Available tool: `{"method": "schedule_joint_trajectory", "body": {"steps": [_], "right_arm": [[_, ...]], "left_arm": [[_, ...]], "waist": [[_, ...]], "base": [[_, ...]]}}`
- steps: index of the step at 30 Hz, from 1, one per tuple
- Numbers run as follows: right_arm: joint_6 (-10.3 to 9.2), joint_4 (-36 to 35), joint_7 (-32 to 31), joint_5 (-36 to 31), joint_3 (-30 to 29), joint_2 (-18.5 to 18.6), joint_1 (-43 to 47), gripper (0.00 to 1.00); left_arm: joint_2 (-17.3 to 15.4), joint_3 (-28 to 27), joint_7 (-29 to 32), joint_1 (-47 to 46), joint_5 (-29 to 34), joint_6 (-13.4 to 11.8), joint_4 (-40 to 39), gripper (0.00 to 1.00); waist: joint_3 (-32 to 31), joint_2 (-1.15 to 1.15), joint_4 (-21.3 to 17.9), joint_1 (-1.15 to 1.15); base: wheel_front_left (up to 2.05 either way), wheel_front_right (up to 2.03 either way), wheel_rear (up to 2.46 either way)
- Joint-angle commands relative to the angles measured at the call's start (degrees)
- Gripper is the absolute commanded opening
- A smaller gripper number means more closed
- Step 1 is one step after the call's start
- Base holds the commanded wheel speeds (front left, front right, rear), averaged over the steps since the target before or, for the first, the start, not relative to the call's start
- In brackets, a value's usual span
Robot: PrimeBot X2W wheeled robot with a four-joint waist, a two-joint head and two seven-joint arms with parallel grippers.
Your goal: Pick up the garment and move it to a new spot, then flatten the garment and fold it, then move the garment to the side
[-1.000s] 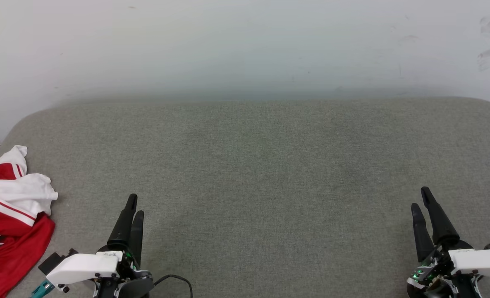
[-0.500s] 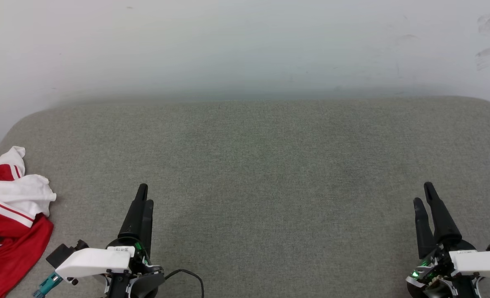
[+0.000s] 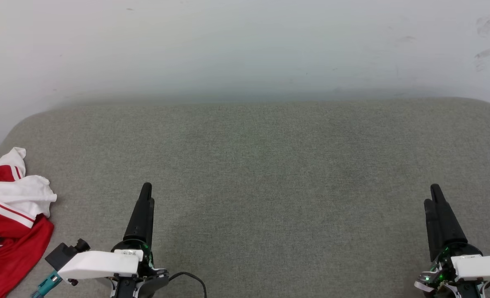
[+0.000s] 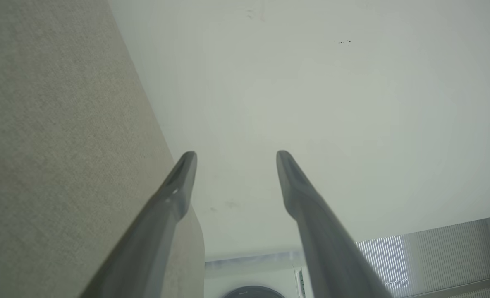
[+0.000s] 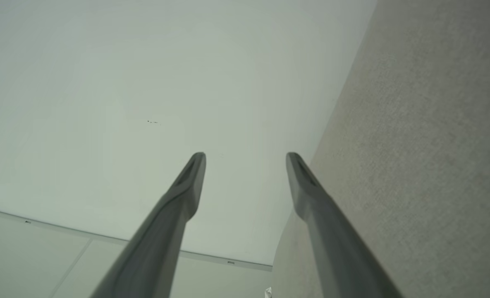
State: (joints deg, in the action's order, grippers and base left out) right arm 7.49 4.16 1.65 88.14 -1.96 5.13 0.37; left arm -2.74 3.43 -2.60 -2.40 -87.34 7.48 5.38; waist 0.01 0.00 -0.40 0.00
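Garment (image 3: 13,244): red jersey tee with white sleeves, crumpled in a heap at the left end of the grey padded surface (image 3: 269,165), running past the head view's left edge. Left gripper (image 3: 147,192) hovers near it, not touching; its wrist view shows the fingers (image 4: 178,186) spread apart. Right gripper (image 3: 433,194) is well apart at the far right end, jaws likewise parted. Pale wall (image 3: 245,49) behind.

Coarse matt grey woven cloth on the surface (image 3: 269,165); soft, creased, matt fabric of the garment (image 3: 11,244)
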Motion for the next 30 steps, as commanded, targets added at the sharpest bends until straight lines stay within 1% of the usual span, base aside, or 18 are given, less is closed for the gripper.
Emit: {"method": "schedule_joint_trajectory", "body": {"steps": [1, 5, 11, 15, 21, 22, 26, 30], "right_arm": [[0.00, -0.87, 0.95, -3.47, 0.50, 1.47, -0.05, 1.00], [0.00, -0.45, 2.18, -11.23, 0.28, 2.34, 0.14, 1.00], [0.00, -0.98, 3.42, -27.76, -0.77, 2.38, 0.33, 1.00], [0.00, -2.34, 3.27, -36.91, -0.90, 1.75, 0.60, 1.00], [0.00, -4.27, 2.09, -46.90, -0.43, 1.61, 1.32, 1.00], [0.00, -4.87, 1.95, -49.72, -0.35, 1.59, 1.57, 1.00], [0.00, -6.02, 1.60, -54.62, -0.29, 1.57, 2.07, 1.00], [0.00, -6.96, 1.46, -58.60, -0.91, 1.15, 2.72, 1.00]], "left_arm": [[-0.12, -0.07, -0.63, 0.08, 3.26, 0.01, -1.55, 1.00], [-0.17, -1.43, -1.40, 0.80, 11.43, 0.01, -2.31, 1.00], [-0.14, -4.29, -2.54, 1.90, 23.21, 0.02, -3.83, 1.00], [-0.15, -5.05, -3.30, 2.62, 31.26, 0.01, -4.52, 1.00], [-0.15, -5.11, -4.34, 3.37, 42.60, -0.19, -4.60, 1.00], [-0.15, -4.93, -4.64, 3.62, 46.62, -0.43, -4.43, 1.00], [-0.20, -4.67, -5.30, 3.96, 53.19, -0.99, -4.34, 1.00], [-0.80, -4.13, -5.88, 4.51, 58.25, -1.49, -4.22, 1.00]], "waist": [[-0.05, 0.00, 0.03, 0.00], [-0.19, 0.00, 0.13, 0.00], [-0.42, 0.00, 0.33, 0.00], [-0.57, 0.00, 0.46, 0.00], [-0.63, 0.00, 0.56, 0.00], [-0.65, 0.00, 0.57, 0.00], [-0.74, 0.00, 0.57, 0.00], [-0.85, 0.00, 0.56, 0.00]], "base": [[0.00, 0.00, 0.00], [0.00, 0.00, 0.00], [0.00, 0.00, 0.00], [0.00, 0.00, 0.00], [0.00, 0.00, 0.00], [0.00, 0.00, 0.00], [0.00, 0.00, 0.00], [0.00, 0.00, 0.00]]}}
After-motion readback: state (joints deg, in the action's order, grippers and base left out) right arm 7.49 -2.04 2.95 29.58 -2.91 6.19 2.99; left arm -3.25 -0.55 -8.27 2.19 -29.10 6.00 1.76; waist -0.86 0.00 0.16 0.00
